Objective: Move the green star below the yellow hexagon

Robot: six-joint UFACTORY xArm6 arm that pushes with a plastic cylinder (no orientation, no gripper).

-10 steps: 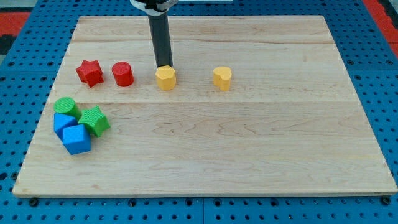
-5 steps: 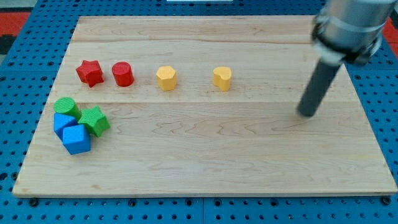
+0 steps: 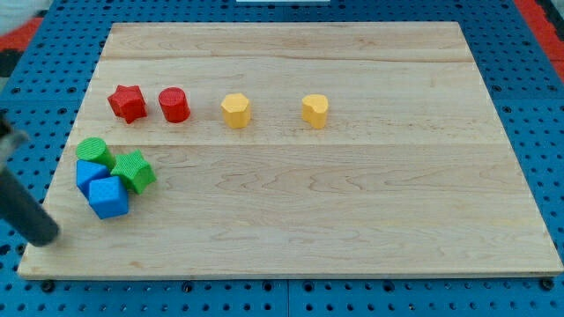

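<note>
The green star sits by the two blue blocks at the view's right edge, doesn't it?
Not quite. The camera view shows the green star beside the two blue blocks near the view's left edge, not the right.

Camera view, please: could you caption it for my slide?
My tip sits left of the green star, far from the yellow hexagon.

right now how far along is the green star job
Nothing looks done: the green star sits in the cluster at the view's left, far from the yellow hexagon. My tip is at the board's left edge, below-left of the star. The whole push remains.
</note>
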